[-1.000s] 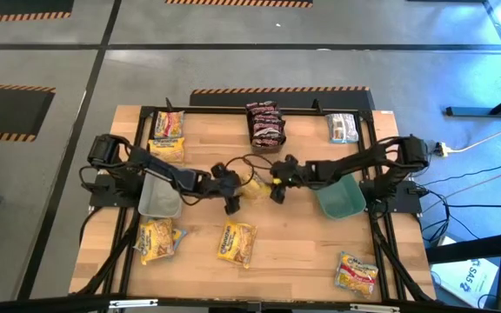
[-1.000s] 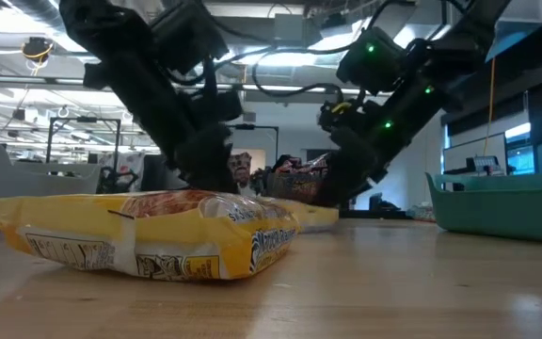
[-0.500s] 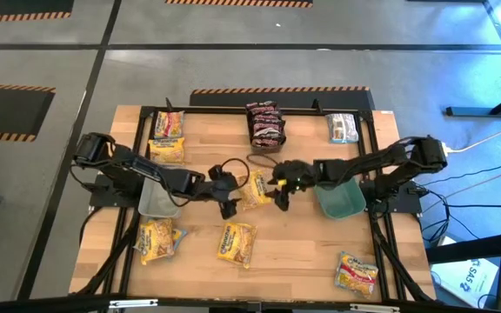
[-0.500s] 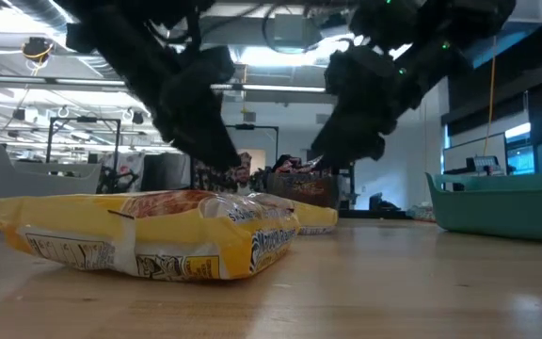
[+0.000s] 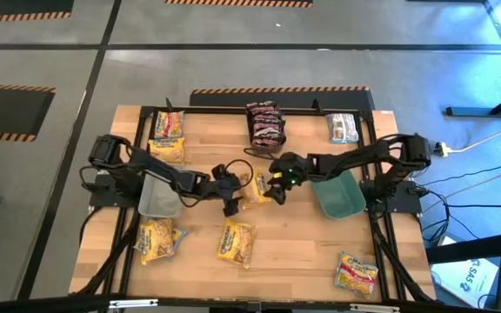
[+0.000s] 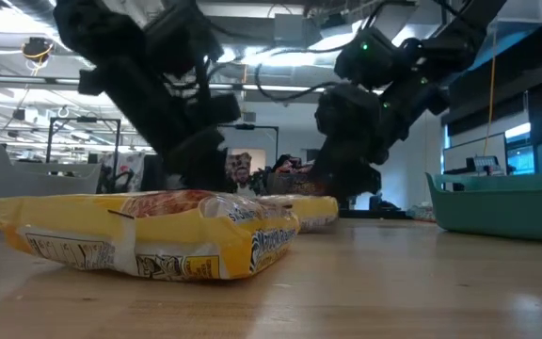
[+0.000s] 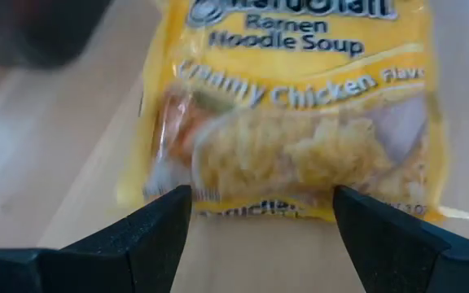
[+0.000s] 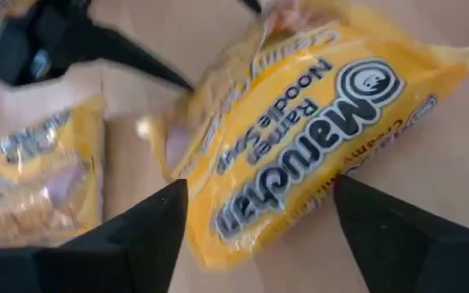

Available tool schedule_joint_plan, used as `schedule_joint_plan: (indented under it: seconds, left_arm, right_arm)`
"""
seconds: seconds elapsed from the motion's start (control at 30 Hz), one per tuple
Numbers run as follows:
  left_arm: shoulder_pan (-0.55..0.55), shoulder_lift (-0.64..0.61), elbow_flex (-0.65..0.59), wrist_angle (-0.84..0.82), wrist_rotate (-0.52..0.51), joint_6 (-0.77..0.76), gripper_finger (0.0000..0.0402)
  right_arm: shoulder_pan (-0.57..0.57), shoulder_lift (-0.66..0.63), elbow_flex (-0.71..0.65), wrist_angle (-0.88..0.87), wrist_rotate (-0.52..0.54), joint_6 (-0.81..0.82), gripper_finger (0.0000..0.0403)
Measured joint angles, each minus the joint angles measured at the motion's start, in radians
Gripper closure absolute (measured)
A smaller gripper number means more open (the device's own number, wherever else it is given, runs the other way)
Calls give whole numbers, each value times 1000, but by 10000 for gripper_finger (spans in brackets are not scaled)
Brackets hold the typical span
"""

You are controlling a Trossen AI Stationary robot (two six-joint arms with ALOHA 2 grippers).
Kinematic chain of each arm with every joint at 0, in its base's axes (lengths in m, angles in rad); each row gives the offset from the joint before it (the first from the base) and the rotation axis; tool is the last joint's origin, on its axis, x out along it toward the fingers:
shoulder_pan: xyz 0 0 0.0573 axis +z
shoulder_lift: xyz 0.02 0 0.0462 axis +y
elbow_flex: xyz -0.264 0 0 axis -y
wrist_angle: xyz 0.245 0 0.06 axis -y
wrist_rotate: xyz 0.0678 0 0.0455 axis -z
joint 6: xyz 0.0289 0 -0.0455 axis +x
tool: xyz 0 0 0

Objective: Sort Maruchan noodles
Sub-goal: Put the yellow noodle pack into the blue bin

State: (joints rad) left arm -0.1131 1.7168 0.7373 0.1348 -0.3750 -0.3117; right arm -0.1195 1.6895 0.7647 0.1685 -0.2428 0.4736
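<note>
Left gripper [image 5: 230, 193] spread, low beside centre yellow packet [image 5: 254, 189] on table [image 5: 303, 239]. Right gripper [image 5: 278, 184] spread too, just beside packet's other side, nothing pinched. Step: approach for pick. Next: one gripper straddles packet edge, closes, carries to bin [image 5: 338, 198].
</note>
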Motion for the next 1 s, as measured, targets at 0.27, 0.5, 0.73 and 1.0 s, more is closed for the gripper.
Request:
schedule_joint_plan:
  seconds: [0.27, 0.5, 0.73, 1.0]
  left_arm:
    - [-14, 28, -14, -10, -6, -38, 108]
    - [-13, 14, -3, -30, 47, -48, 108]
    - [-14, -66, 14, 18, 61, 10, 107]
    - [39, 18, 6, 122, 55, 60, 107]
  right_arm:
    - [-34, 8, 0, 33, -111, 39, 77]
    - [-56, -5, 1, -36, -99, 45, 82]
    - [-71, -5, 0, -50, -108, 48, 83]
    - [-70, -5, 0, -47, -109, 26, 84]
